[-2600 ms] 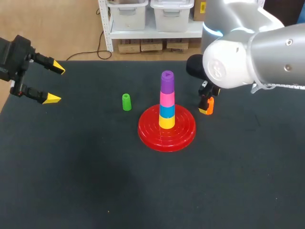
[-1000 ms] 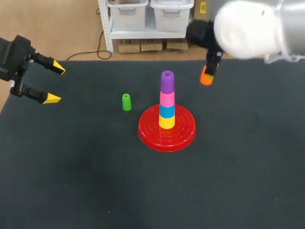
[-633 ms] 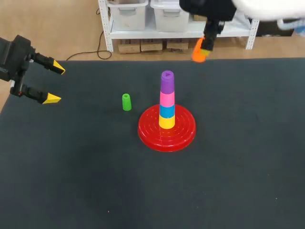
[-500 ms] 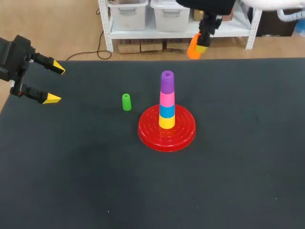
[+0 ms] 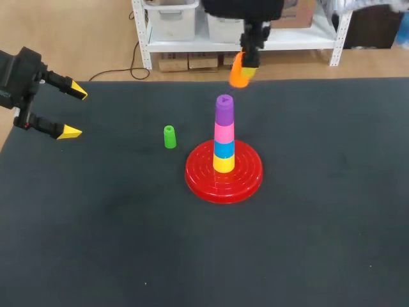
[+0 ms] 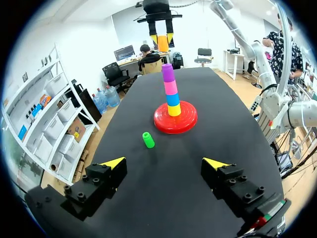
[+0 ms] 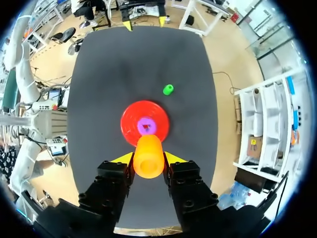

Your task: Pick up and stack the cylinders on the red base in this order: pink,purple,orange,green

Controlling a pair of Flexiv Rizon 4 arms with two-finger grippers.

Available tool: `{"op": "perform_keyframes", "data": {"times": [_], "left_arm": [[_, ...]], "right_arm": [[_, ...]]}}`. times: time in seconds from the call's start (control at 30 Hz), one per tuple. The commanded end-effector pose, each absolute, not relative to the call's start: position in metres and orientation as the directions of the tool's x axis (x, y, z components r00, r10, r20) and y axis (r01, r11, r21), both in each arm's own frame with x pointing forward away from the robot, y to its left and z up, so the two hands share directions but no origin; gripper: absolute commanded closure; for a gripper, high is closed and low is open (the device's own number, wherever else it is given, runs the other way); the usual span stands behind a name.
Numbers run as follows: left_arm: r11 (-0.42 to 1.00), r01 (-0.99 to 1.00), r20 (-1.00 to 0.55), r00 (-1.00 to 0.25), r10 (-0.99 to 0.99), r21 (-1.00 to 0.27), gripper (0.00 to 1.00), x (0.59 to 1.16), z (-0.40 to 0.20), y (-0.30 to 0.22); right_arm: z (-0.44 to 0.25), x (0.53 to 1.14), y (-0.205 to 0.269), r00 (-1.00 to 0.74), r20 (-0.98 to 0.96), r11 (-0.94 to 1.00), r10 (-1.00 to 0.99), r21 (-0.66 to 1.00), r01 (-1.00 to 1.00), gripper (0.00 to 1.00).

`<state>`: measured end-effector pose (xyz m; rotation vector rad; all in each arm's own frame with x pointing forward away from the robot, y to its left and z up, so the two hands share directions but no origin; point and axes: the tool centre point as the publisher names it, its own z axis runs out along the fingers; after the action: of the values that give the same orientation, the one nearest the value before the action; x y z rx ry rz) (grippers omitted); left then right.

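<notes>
The right jaws are clamped on the orange cylinder (image 5: pixel 239 71), one yellow tip (image 7: pixel 123 158) pressed against each side of it, and they hold it in the air well above the desk (image 5: pixel 96 243). In the head view it hangs a little beyond and to the right of the top of the stack, not touching it. From the right wrist view the orange cylinder sits just short of the purple cylinder (image 7: pixel 146 126), which shows straight below with the red base (image 7: pixel 130 124) around it. The stack on the red base runs yellow (image 5: pixel 223 164), blue (image 5: pixel 223 149), pink cylinder (image 5: pixel 223 132), with the purple cylinder on top. The left jaws are spread wide with nothing between them, their yellow tips (image 5: pixel 78 91) at the desk's far left edge, well apart from everything else. The green cylinder (image 5: pixel 169 137) stands upright on the desk to the left of the red base, near it but not touching, and nothing lies between the two.
</notes>
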<state>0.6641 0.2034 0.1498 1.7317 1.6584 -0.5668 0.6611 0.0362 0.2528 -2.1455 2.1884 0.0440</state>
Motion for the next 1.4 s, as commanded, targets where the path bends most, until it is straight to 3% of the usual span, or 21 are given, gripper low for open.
{"op": "perform_keyframes", "data": {"times": [0.03,1.4], "left_arm": [[0.026,0.986,-0.71,0.101,0.697,0.166,0.0,0.665,0.149,0.203],[0.026,0.986,-0.71,0.101,0.697,0.166,0.0,0.665,0.149,0.203]], "right_arm": [[0.249,0.662,0.045,-0.009,-0.038,0.01,-0.999,-0.011,-1.0,1.0],[0.206,0.671,0.061,-0.002,-0.027,0.001,-1.0,0.04,-0.999,1.0]]}}
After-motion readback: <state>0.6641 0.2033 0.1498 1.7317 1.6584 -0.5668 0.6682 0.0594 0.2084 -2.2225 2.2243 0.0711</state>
